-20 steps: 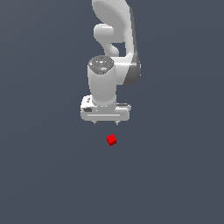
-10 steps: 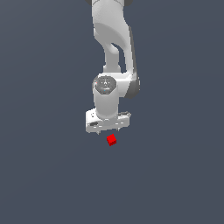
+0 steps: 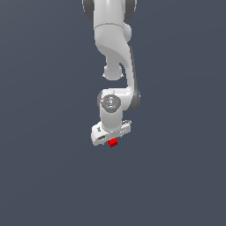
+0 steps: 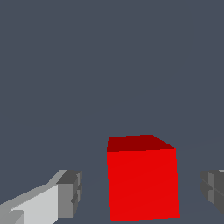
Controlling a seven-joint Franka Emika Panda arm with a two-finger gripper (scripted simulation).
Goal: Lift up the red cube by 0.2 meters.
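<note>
The white arm (image 3: 115, 53) is reaching straight down, and its hand (image 3: 111, 137) is hanging right over the red cube (image 3: 113, 142), so that from the exterior view most of the red is peeking out beneath it. The cube is sitting flat on the surface (image 3: 48, 176). From the wrist view the cube (image 4: 142, 179) is filling the space between the two fingers (image 4: 70, 193), which are standing apart with a clear gap on either side; nothing is being gripped yet.

To my eye the cube is looking like a small, rigid block: light, stiff, not likely to squash or break. Its faces are plain and smooth, so it may be a little slippery if pinched off-centre. The sensible place to take hold is on the two opposite upright faces that the fingers are already flanking, low and square, so it is not twisting out as it is rising.

The surface is showing as one even dark grey-blue expanse, flat and unmarked. No walls, edges or other things are visible around it, so I cannot say where the surface ends.
</note>
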